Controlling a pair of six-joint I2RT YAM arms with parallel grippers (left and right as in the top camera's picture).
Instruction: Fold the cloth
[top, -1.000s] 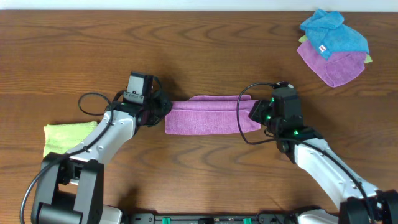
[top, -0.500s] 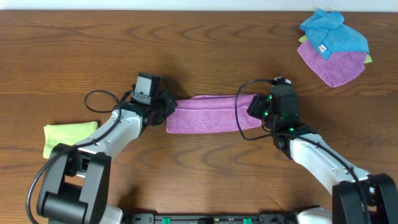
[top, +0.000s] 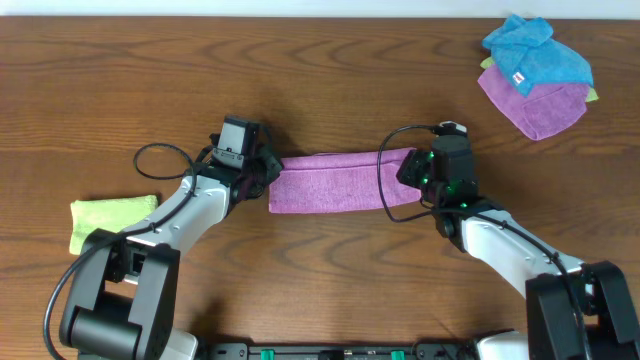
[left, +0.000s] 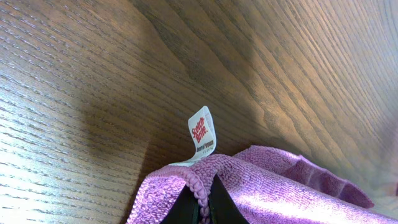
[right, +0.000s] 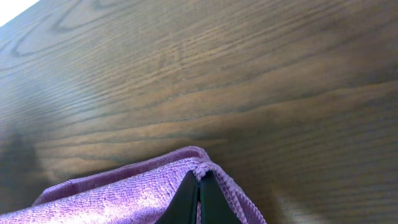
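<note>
overhead first: the cloth (top: 335, 182) lies as a long, narrow band on the table (top: 320, 80), about mid-table and right between my two arms. its long axis runs side to side, one short end pointing at each arm. my left pincer (top: 264, 173) is clamped on the left end and my right pincer (top: 410, 170) on the right end. a folded lime-green cloth (top: 110, 218) sits well apart on my left. a blue cloth (top: 535, 55) is heaped on another purple cloth (top: 535, 105) in the far right corner, out of the way.

left wrist now: my tips are pinched tight together on the stitched hem of the cloth (left: 267, 186), with pile bulging up on both sides of them. a small white tag (left: 202, 134) stands up from the edge just past my tips. beyond that it's bare wood.

right wrist: same story. tips squeezed shut on the rounded corner edge of the cloth (right: 124, 193), and the fabric falls away to one side.

my read on handling: this is light, limp microfibre, nothing to break. the plush pile should bite well between the pads, so slipping isn't my worry. sagging is, since it will droop in the middle if the ends rise unevenly. the hemmed ends and corners are the place to hold, as both pincers do, and they should be carried level.
</note>
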